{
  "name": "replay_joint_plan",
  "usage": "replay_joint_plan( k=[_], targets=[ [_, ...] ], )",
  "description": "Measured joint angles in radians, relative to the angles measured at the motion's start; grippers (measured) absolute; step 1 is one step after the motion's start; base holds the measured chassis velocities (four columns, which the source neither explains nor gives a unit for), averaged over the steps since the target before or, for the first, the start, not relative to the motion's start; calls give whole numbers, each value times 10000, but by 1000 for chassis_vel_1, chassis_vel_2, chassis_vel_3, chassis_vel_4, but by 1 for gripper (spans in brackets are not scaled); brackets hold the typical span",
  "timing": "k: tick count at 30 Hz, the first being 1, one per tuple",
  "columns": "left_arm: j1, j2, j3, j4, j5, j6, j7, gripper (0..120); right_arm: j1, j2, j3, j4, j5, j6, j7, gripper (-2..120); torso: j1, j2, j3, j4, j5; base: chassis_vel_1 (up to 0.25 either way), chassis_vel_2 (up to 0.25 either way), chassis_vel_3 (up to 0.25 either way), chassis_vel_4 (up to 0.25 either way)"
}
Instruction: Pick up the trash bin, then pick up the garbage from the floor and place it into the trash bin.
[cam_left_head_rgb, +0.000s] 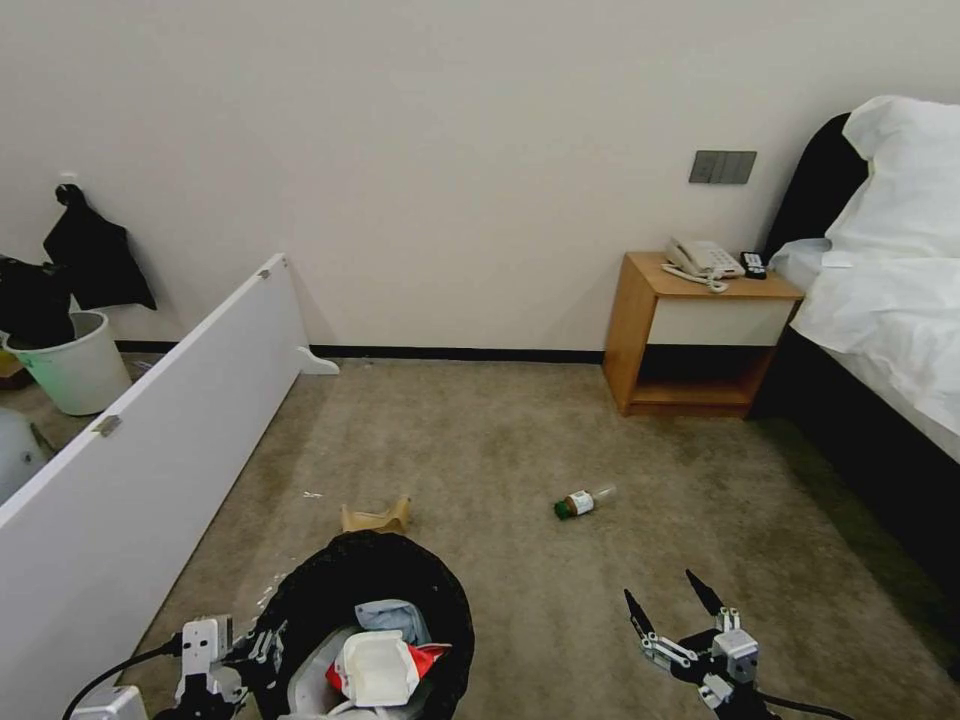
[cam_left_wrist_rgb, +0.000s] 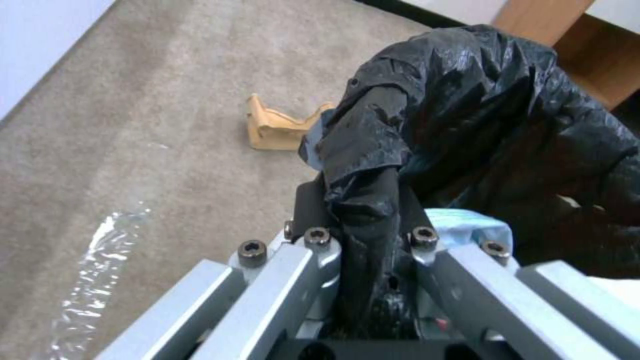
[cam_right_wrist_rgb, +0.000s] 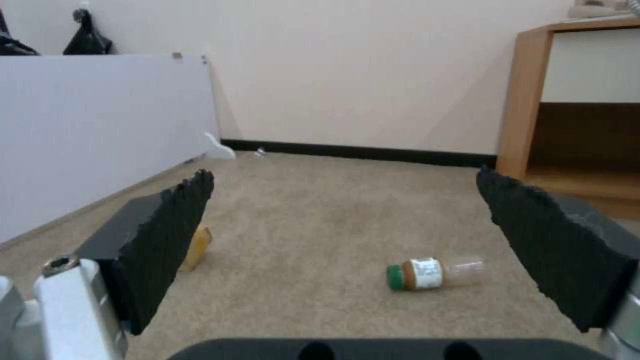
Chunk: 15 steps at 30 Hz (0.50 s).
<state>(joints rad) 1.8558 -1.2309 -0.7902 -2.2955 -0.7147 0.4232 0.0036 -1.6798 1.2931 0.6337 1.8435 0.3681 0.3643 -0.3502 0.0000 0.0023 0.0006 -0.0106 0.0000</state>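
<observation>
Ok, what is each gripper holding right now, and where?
Left gripper clamps the trash bin by its bag-covered rim. Right gripper is open, holding nothing.

Beige carpet (cam_left_head_rgb: 520, 430) bearing a green-capped bottle (cam_left_head_rgb: 583, 501) on its side, a torn brown paper scrap (cam_left_head_rgb: 376, 517) nearby, clear plastic wrap (cam_left_wrist_rgb: 93, 280), and a wooden nightstand (cam_left_head_rgb: 700, 335) by the wall.

I stand in a hotel-style bedroom: a white-sheeted bed (cam_left_head_rgb: 890, 300), a nightstand (cam_left_head_rgb: 700, 335) just beside it carrying a telephone (cam_left_head_rgb: 702, 260), carpet (cam_left_head_rgb: 520, 450) underneath.
</observation>
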Motion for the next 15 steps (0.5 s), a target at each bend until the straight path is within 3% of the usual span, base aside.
replay_joint_plan(
  k=[15],
  targets=[
    [-2,-16,25,-13,31,-10,5,4,-15,4,6,15,-20,24,-22,100,0,0,0,-1,0,118,109,-114,-116]
  ],
)
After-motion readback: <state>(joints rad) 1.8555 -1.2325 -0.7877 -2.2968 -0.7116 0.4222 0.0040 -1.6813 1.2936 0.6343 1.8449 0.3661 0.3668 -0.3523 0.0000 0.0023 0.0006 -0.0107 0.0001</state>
